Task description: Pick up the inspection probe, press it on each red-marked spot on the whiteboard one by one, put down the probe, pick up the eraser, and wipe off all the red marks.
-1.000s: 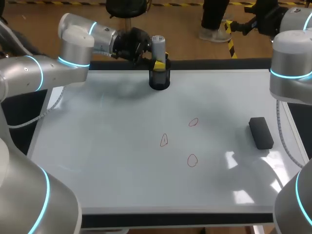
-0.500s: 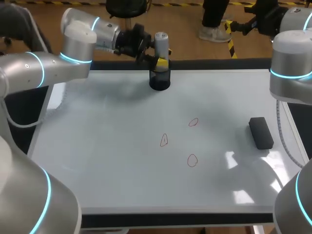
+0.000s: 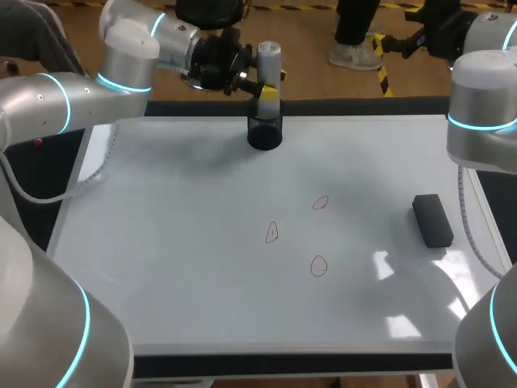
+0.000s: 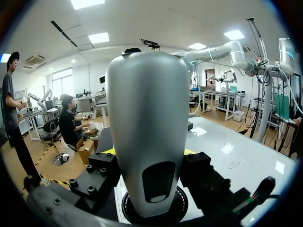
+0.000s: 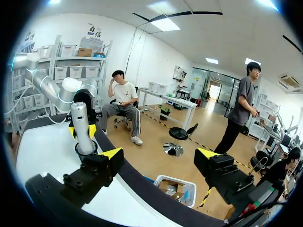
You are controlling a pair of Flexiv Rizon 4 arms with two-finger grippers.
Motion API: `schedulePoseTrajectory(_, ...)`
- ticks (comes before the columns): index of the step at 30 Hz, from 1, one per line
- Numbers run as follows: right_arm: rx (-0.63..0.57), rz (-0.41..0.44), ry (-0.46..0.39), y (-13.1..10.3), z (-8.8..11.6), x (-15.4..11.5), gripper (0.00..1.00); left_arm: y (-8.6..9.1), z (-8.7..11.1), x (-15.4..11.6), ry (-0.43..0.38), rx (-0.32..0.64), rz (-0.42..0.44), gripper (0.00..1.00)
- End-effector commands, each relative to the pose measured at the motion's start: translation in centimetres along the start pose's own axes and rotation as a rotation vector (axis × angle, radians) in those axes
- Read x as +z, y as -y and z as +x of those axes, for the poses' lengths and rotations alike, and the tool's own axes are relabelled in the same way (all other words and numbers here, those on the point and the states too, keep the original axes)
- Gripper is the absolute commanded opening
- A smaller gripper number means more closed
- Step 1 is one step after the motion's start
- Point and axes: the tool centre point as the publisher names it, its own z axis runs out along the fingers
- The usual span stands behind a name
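Observation:
The grey inspection probe (image 3: 267, 63) stands upright over its black round holder (image 3: 264, 134) at the whiteboard's far edge. My left gripper (image 3: 269, 90) is shut on it from both sides. In the left wrist view the probe (image 4: 147, 118) fills the space between the fingers, with the holder's ring (image 4: 128, 213) just under its lower end. Three red marks (image 3: 321, 202), (image 3: 272, 233), (image 3: 318, 265) sit mid-board. The black eraser (image 3: 433, 219) lies at the right. My right gripper (image 5: 160, 158) is open and holds nothing, beyond the far right edge; from there the probe (image 5: 81, 124) shows.
The whiteboard (image 3: 178, 267) covers nearly the whole table, with a dark border along its front and far edges. My left arm (image 3: 121, 56) reaches in over the far left corner. My right arm (image 3: 483, 105) stands at the right edge.
My left gripper has risen a little with the probe, drawing it up from the holder. The right arm, eraser and marks have not moved.

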Motion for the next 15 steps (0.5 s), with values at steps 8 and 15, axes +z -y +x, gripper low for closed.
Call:
schedulePoseTrajectory(8, 0.0, 0.0, 0.0, 0.0, 0.0, 0.0, 1.0, 2.6, 0.1, -1.0, 0.022, 0.038, -0.013, 0.0)
schedulePoseTrajectory(15, 0.0, 0.0, 0.0, 0.0, 0.0, 0.0, 1.0, 3.1, 0.5, -2.1, 0.042, 0.054, -0.003, 0.0)
